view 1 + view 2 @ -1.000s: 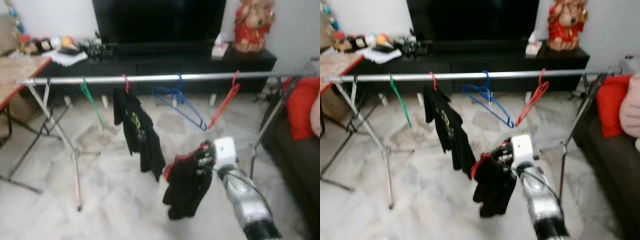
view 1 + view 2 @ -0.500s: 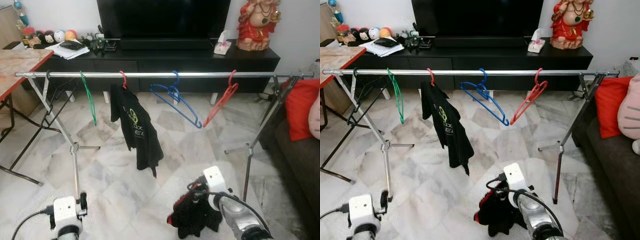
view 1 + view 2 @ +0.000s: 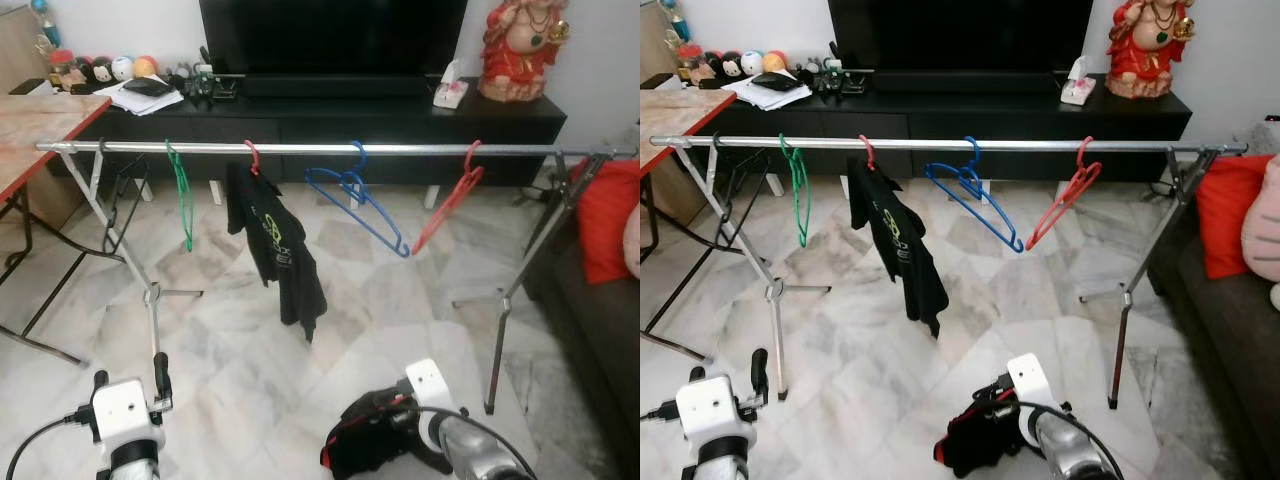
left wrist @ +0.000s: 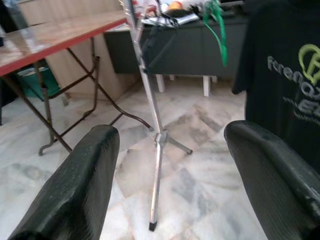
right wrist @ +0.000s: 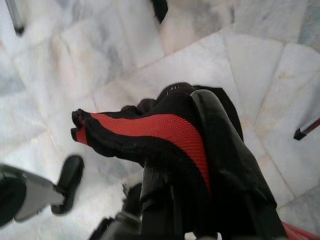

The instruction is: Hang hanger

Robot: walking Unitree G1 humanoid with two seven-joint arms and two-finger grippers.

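While my right gripper (image 5: pixel 200 210) clamps the garment (image 3: pixel 365 450) low, the left gripper (image 4: pixel 170 175) idles open. Risk: cloth slipping or snagging before the rail (image 3: pixel 330 150).

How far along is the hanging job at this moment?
Done: a black T-shirt already hangs on the rail, beside empty green, blue and red hangers. In hand: the right gripper holds a black-and-red garment low over the floor. The left gripper is open, empty. Left: raising that garment and hooking it on the rail.
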